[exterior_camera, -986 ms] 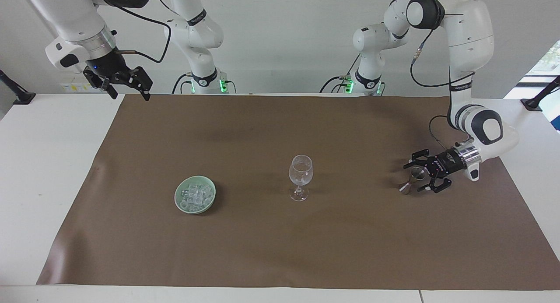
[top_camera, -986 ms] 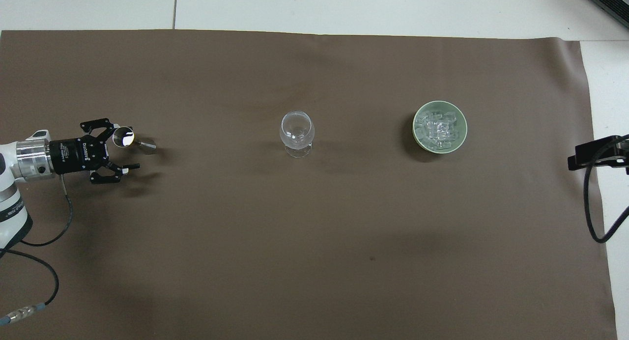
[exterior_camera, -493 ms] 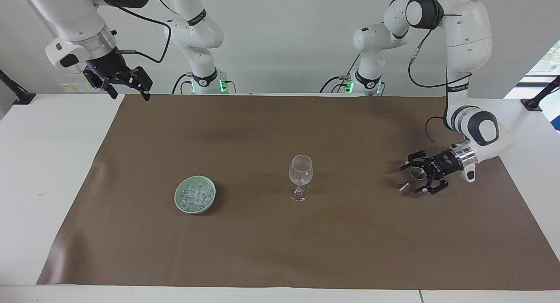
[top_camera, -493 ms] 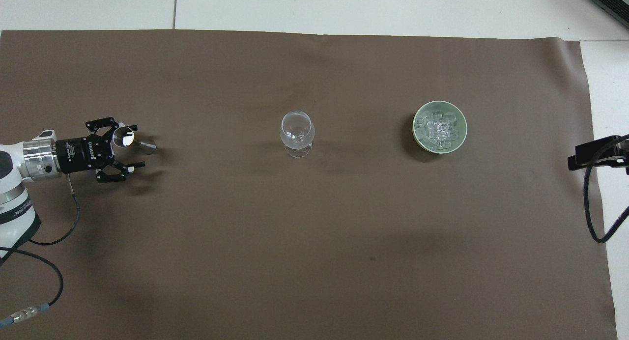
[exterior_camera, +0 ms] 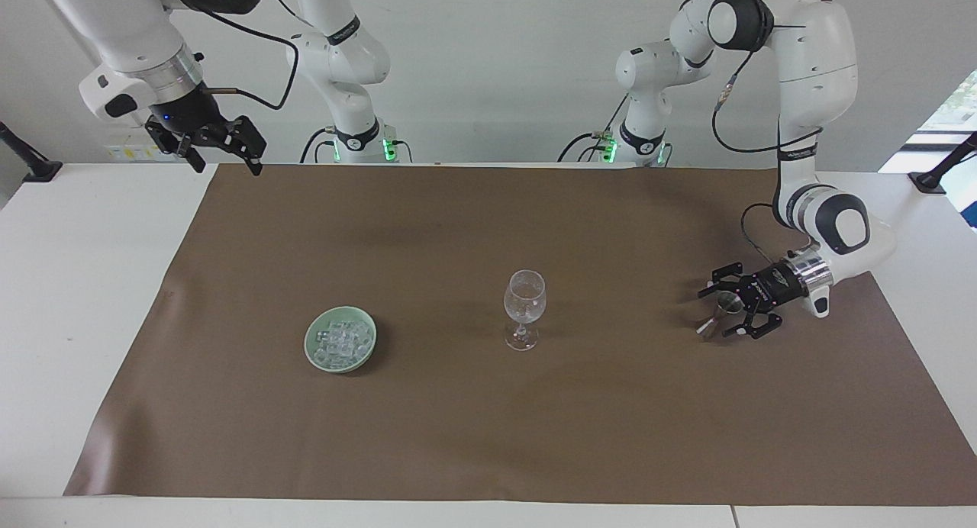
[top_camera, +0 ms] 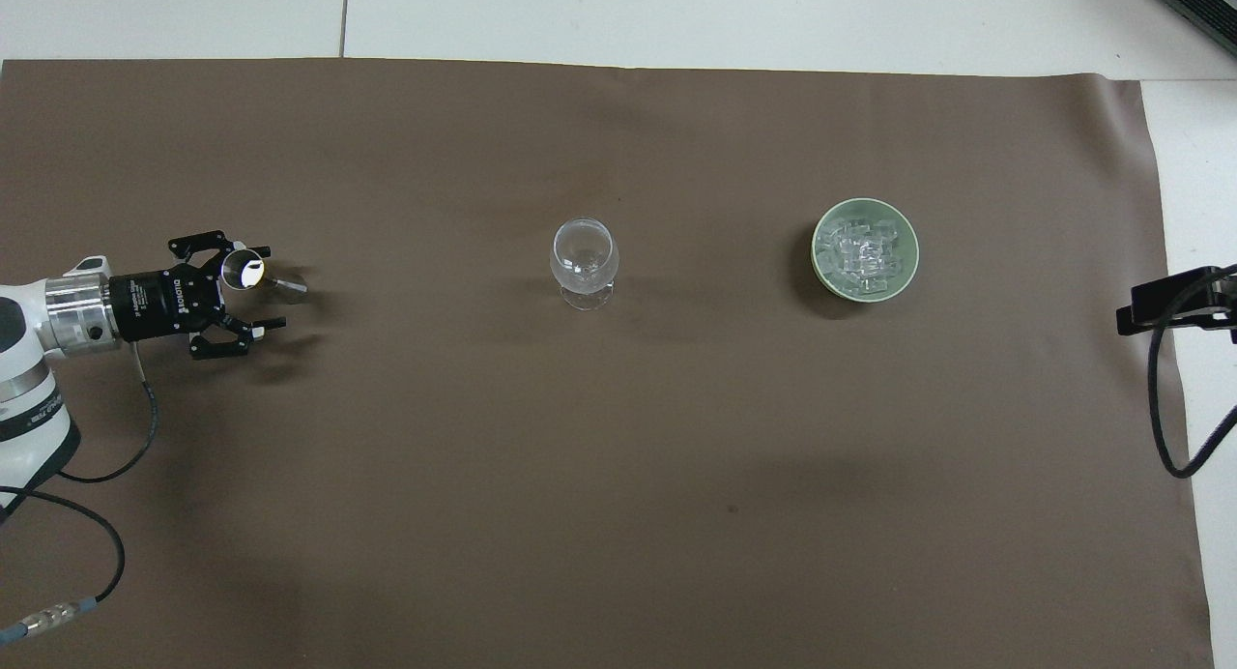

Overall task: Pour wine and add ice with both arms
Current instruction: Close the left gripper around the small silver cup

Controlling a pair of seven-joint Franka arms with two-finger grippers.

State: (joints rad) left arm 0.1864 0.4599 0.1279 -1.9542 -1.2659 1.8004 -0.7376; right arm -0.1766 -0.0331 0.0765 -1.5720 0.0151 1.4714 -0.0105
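While the left tool (exterior_camera: 727,311) stands open around the small metal cup (exterior_camera: 723,308), gripping nothing, a skewed closure risks tipping it; the right tool (exterior_camera: 217,148) waits open, ice (exterior_camera: 341,340) in its dish (exterior_camera: 314,356).

The scene is lit evenly and brightly from above by diffuse light; no single hard source can be made out. On the brown mat (exterior_camera: 488,406) only soft, blurred shadows are cast: a faint one beside the wine glass (exterior_camera: 524,308), a darker crescent at the pale green dish (top_camera: 864,249), and broad dim patches under the arms. Daylight is seen at a window at the edge of the facing view. Small bright glints are shown on the ice (top_camera: 863,251) and on the glass bowl. Both views are sharp throughout, without motion blur, and straight edges are hardly bent.
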